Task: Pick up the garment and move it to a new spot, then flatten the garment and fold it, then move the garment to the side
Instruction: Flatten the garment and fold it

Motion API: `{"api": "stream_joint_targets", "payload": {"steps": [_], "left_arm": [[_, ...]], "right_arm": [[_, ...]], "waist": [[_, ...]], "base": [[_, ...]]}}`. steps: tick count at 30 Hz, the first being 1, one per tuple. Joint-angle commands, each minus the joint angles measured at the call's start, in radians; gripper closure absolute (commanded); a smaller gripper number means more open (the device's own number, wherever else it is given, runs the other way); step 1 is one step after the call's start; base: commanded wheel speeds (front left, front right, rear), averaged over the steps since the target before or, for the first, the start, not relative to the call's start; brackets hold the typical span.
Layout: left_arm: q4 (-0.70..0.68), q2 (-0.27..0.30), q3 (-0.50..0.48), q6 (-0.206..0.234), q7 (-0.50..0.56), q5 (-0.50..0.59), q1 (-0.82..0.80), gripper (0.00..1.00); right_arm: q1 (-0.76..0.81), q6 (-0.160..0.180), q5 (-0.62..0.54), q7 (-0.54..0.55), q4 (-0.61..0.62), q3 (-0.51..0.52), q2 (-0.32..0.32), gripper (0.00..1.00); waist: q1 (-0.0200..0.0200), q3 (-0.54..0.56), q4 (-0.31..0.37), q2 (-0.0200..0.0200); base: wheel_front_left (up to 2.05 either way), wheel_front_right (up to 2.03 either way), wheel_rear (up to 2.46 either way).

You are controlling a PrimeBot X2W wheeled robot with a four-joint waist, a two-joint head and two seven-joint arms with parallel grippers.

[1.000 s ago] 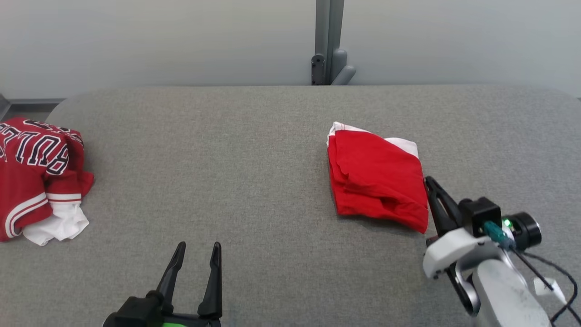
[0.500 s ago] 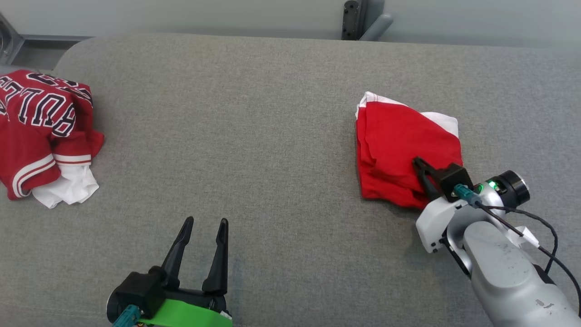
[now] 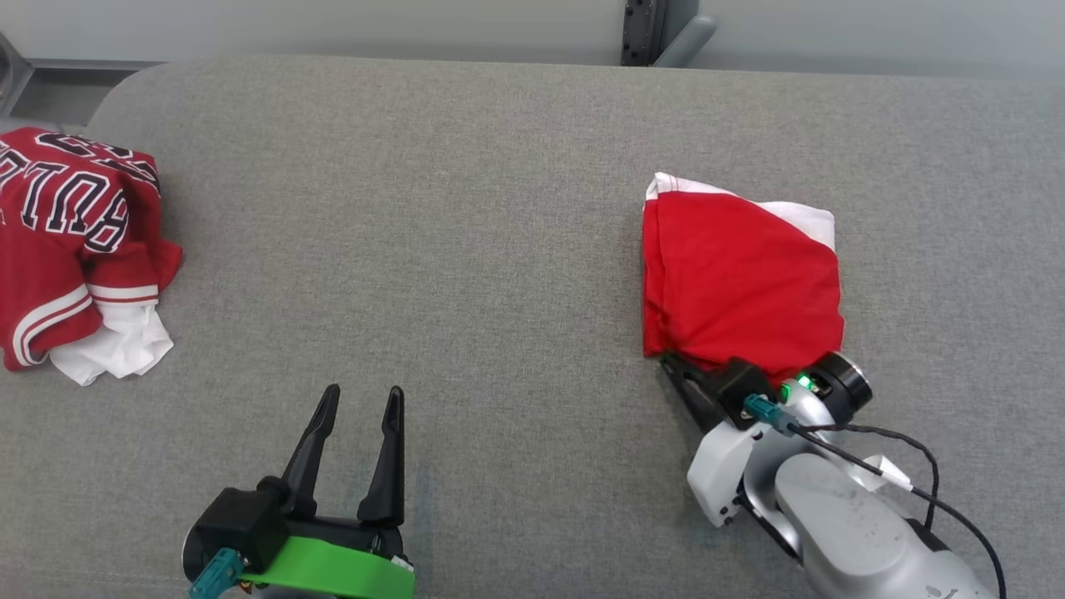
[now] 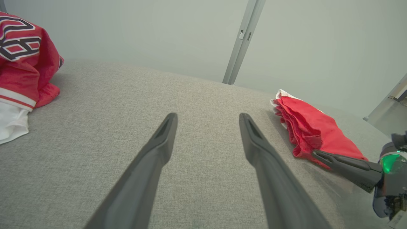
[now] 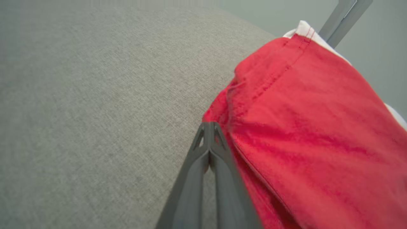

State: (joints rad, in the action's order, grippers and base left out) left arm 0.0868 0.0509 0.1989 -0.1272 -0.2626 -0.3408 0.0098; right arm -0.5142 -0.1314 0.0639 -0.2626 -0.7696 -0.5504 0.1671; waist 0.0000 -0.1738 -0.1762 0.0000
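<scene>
Garment: the folded red garment [image 3: 736, 283] lay on the right half of the grey bench [image 3: 416, 208], with a white layer showing along its far edge. It was well apart from the lettered red jersey heap [image 3: 66, 241] at the left end.
Handling (judged): light, limp cloth. The stacked layers would probably slip or fall open if lifted by a single ply.
Hold point (judged): the near folded edge, taken through all layers, ideally at both near corners.
Right pincer: the right pincer [image 3: 668, 366] had its fingers pressed together, tips at the garment's near-left corner. Cloth draped against one finger. Whether any ply was caught between them could not be told.
Left pincer: the left pincer [image 3: 362, 391] was spread and empty over bare bench, well apart from the garment.
Change from half a second before: the right pincer had moved from lying over the garment's near-right part to its near-left corner. The near edge was now gathered toward the wrist and the top face looked smoother. The left pincer was unchanged.
</scene>
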Motion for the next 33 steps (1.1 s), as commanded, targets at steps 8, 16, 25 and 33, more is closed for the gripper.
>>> {"api": "stream_joint_targets", "payload": {"steps": [8, 16, 25, 33], "left_arm": [[-0.001, 0.0, 0.001, 0.005, -0.002, 0.018, 0.037, 0.0], [-0.01, 0.0, -0.028, 0.04, -0.002, 0.013, 0.074, 0.0], [-0.004, 0.0, -0.073, 0.057, -0.003, -0.011, 0.112, 0.0], [-0.013, 0.0, -0.135, 0.059, -0.002, 0.007, 0.134, 0.0]], "right_arm": [[0.089, 0.001, 0.143, -0.001, 0.189, -0.074, -0.009, 1.0], [0.211, 0.001, 0.119, -0.002, 0.359, 0.124, -0.031, 0.0], [0.369, 0.001, 0.051, -0.001, 0.488, 0.341, -0.056, 0.0], [0.481, 0.001, 0.009, -0.001, 0.616, 0.465, -0.081, 0.0]], "waist": [[0.0, 0.076, 0.045, 0.0], [0.0, 0.141, 0.113, 0.0], [0.0, 0.186, 0.183, 0.0], [0.0, 0.212, 0.204, 0.0]], "base": [[0.0, 0.0, 0.0], [0.0, 0.0, 0.0], [0.0, 0.0, 0.0], [0.0, 0.0, 0.0]]}}
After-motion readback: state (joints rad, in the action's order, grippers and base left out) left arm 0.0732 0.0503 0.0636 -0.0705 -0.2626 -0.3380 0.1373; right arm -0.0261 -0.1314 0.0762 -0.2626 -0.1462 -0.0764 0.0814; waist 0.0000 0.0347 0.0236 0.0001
